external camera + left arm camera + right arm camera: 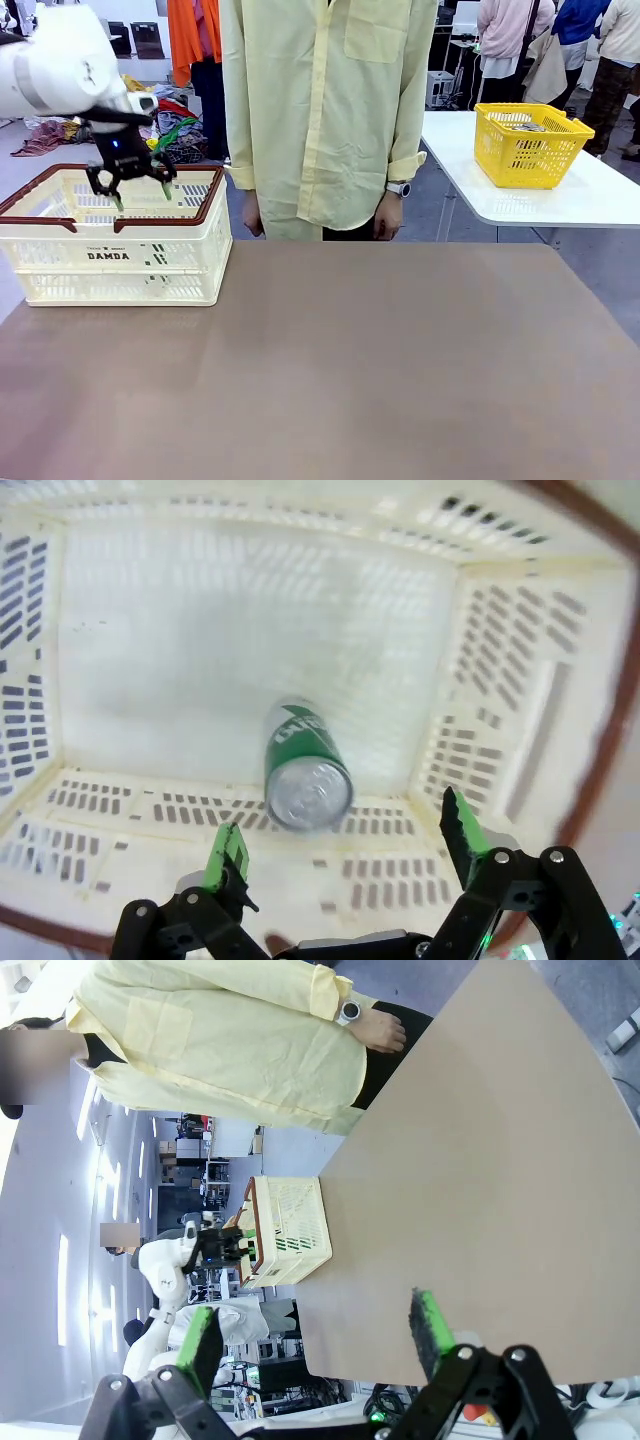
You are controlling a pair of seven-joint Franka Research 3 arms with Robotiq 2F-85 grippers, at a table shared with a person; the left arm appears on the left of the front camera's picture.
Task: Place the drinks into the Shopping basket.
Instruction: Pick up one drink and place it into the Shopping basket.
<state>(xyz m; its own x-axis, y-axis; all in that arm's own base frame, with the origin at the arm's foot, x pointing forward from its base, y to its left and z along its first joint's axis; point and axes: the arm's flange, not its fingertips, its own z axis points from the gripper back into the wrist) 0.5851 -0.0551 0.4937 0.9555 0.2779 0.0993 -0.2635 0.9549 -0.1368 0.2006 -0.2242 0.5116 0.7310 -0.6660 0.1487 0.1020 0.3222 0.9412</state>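
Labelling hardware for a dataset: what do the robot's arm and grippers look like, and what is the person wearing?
The left arm is white with rounded casings. The left gripper and right gripper are black linkage frames with green pads. The person wears a pale yellow long-sleeved shirt with a chest pocket, and a wristwatch.

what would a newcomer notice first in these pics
The left gripper hovers open over the cream Shopping basket at the far left corner of the table, a green drink can inside it directly below. A person in a pale yellow shirt stands at the far edge.
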